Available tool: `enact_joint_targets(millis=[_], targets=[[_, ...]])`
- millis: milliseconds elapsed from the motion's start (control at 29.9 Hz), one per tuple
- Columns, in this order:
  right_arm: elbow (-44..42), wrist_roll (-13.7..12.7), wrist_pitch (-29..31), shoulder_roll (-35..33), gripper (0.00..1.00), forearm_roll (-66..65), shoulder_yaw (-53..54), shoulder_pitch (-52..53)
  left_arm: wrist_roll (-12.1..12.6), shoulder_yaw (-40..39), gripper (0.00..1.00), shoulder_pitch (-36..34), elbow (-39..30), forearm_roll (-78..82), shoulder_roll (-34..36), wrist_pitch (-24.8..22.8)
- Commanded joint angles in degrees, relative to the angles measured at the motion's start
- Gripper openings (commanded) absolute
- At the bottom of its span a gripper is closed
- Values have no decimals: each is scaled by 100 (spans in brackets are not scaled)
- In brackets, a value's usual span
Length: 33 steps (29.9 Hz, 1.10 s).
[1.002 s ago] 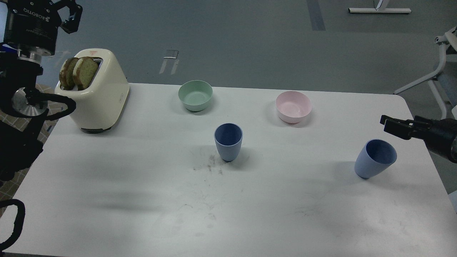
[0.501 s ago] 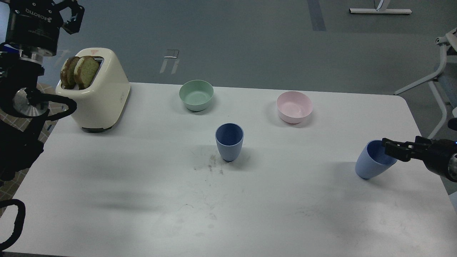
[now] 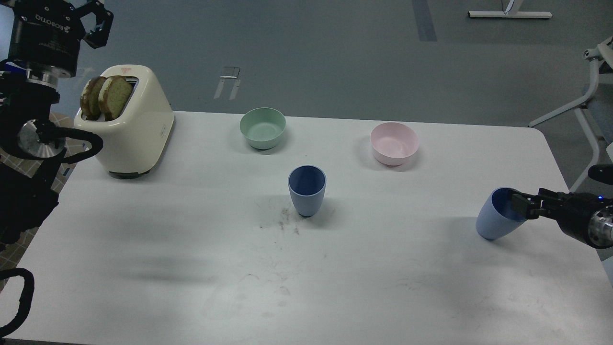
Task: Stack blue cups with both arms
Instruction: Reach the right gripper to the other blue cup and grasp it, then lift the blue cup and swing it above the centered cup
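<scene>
- ROBOTIQ, in pale capitals, stands on the black body of the left hand [image 3: 93, 21] at the upper left corner (the word appears upside down from the head view).
- A small reddish mark sits on the top of the cream toaster [image 3: 139, 129], near its slots; too small to read.
- A faint square emblem shows on the toaster's side panel; its content cannot be made out.

grey floor [image 3: 335, 57], white table [image 3: 191, 249]
</scene>
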Motion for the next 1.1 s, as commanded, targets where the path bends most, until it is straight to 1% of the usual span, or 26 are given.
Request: enact_joint_targets(millis=[0,33,67,100,234,401,601,635,668,835,1069], targets=[[24,1,0,2,56,-87,0,-8,0,0,98,-25,2,1,8,0],[24,1,0,2,50,-87,-9,-8,0,0,98,-25,10,1,8,0],[24,1,0,2,43,-96,-9,-8,0,0,98,-34,11,1,8,8],[24,1,0,2,41,-96,-18,-17,0,0,98,-34,11,10,8,0],[24,1,0,2,32,-96,-18,-104,5,0,98,-34,11,10,0,8],[24,1,0,46,30,-96,-18,-122,5,0,98,-43,11,10,8,0],[24,-17,0,46,12,-105,-18,-131,5,0,98,-43,11,10,8,8],[33,-17,0,46,6,-96,-9,-122,5,0,98,-43,11,10,8,8],[33,-17,0,46,3,-96,-9,-122,5,0,98,-52,11,10,8,8],[42,-17,0,37,0,-87,9,-96,5,0,98,-61,11,19,17,8],[182,-17,0,3,0,-35,211,-26,5,0,98,-69,11,19,8,8]])
